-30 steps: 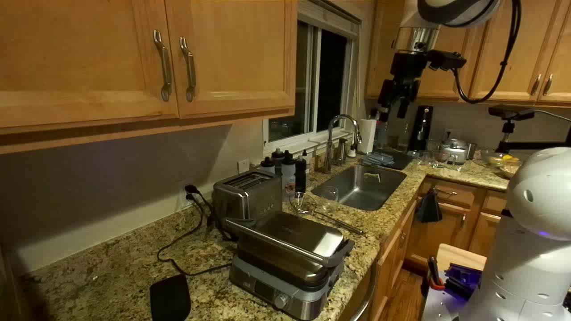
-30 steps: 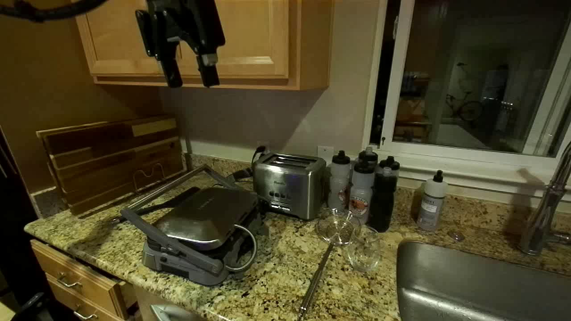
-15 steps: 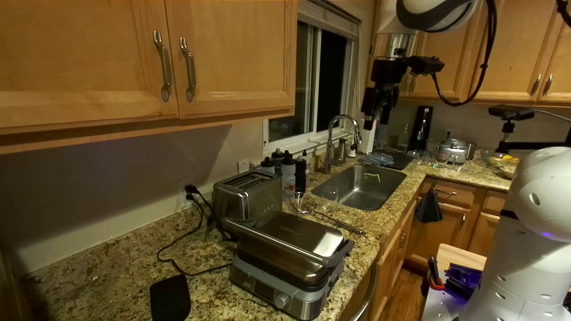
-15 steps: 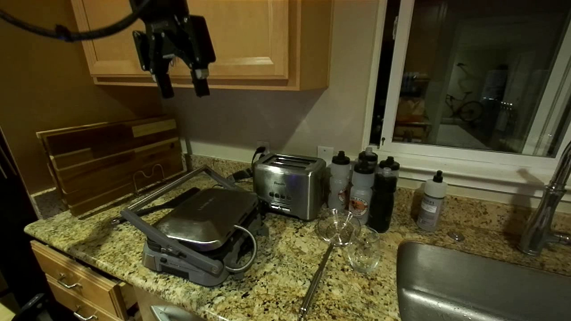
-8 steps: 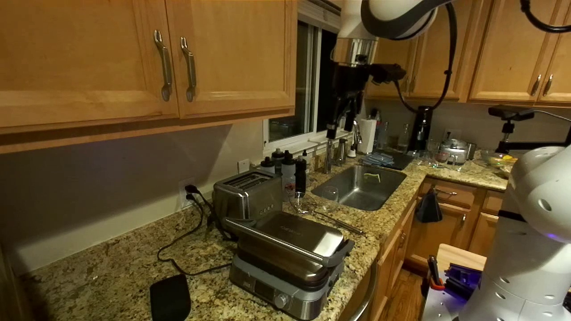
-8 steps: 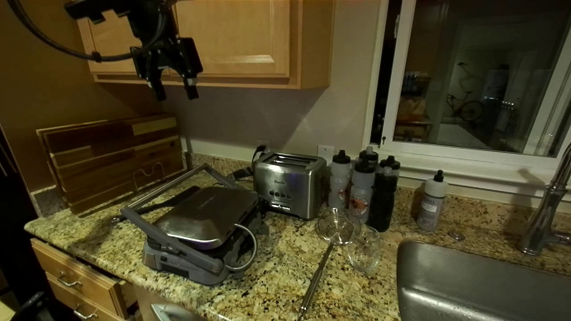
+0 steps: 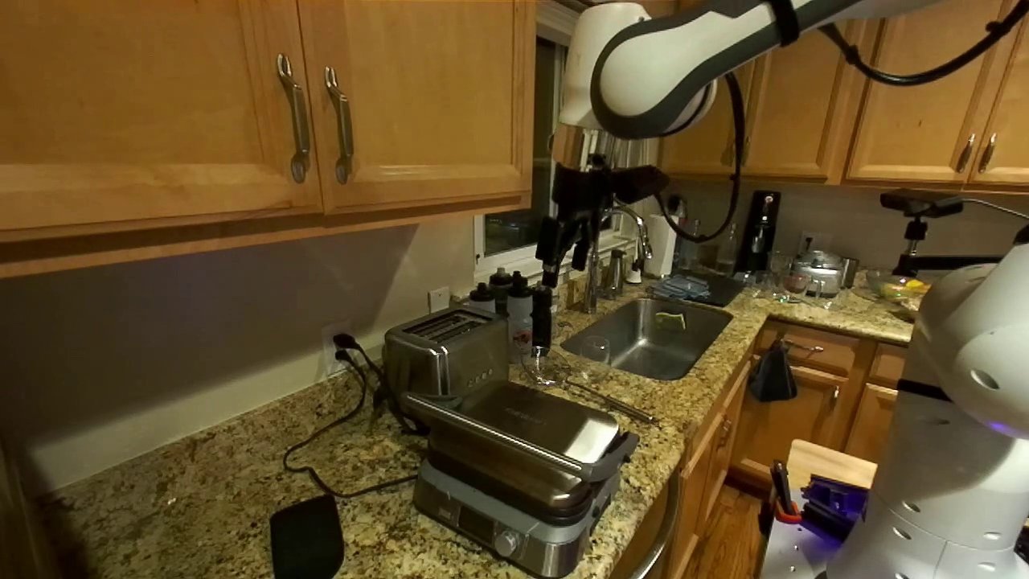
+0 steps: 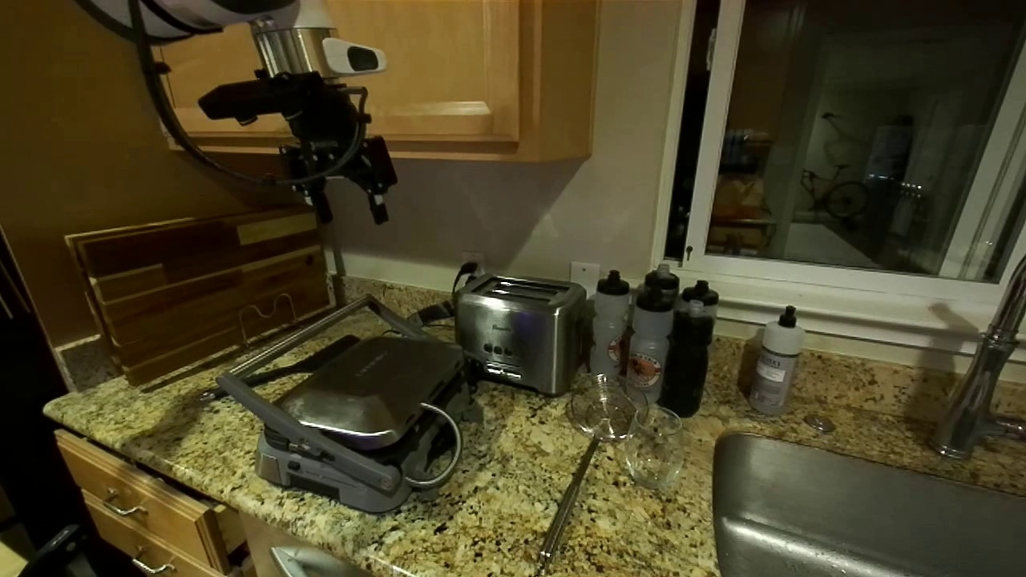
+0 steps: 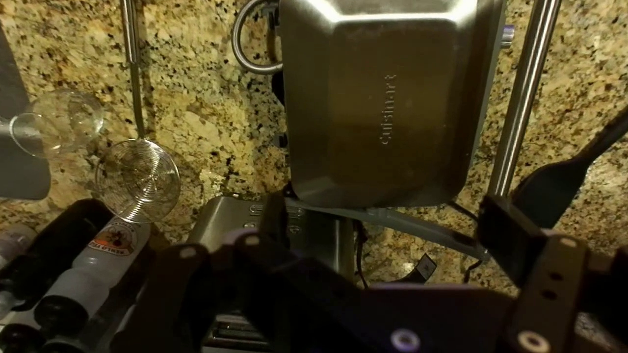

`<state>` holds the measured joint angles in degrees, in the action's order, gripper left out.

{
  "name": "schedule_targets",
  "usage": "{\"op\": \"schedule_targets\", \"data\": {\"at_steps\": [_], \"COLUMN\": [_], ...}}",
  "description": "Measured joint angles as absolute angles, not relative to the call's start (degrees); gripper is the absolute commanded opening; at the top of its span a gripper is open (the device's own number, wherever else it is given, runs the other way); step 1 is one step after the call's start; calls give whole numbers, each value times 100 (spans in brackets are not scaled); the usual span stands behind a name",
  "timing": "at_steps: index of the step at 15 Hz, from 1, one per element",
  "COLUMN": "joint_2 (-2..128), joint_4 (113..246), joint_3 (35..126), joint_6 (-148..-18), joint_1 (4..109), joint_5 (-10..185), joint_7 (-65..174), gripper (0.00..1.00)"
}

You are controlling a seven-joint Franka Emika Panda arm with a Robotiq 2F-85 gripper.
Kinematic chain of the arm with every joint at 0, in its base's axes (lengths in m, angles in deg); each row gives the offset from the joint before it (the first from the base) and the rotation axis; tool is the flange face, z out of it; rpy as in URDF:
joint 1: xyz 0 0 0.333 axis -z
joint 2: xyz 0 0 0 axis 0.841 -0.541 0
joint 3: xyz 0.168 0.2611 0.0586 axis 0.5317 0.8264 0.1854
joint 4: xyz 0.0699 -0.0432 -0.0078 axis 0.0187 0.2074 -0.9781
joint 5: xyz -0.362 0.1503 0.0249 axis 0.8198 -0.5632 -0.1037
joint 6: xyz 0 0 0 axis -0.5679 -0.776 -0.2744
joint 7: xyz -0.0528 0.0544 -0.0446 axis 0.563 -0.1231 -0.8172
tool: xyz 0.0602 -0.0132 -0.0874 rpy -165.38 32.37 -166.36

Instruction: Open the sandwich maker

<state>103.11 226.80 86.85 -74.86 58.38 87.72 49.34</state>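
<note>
The sandwich maker, steel and grey, sits on the granite counter in both exterior views. Its lid is down, and its plates are hidden. Its bar handle runs along the front; it also shows in an exterior view and in the wrist view. In the wrist view the lid fills the upper middle. My gripper is open and empty, pointing down, well above the counter and apart from the sandwich maker. It also shows in an exterior view and the wrist view.
A silver toaster stands close beside the sandwich maker. Several bottles, a strainer and a glass are near the sink. Upper cabinets overhang the counter. A black spatula and cutting boards are beyond the handle.
The arm has swung leftward and lowered in an exterior view, bringing the open gripper nearer the toaster and sandwich maker. The sandwich maker has not moved.
</note>
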Motion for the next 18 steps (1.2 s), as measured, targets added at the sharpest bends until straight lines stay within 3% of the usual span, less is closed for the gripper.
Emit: {"op": "schedule_targets", "data": {"at_steps": [18], "joint_2": [9346], "joint_4": [22530], "joint_3": [9197], "joint_6": [-7878], "joint_1": [5395], "joint_5": [8595], "joint_7": [5483], "gripper": [100]}}
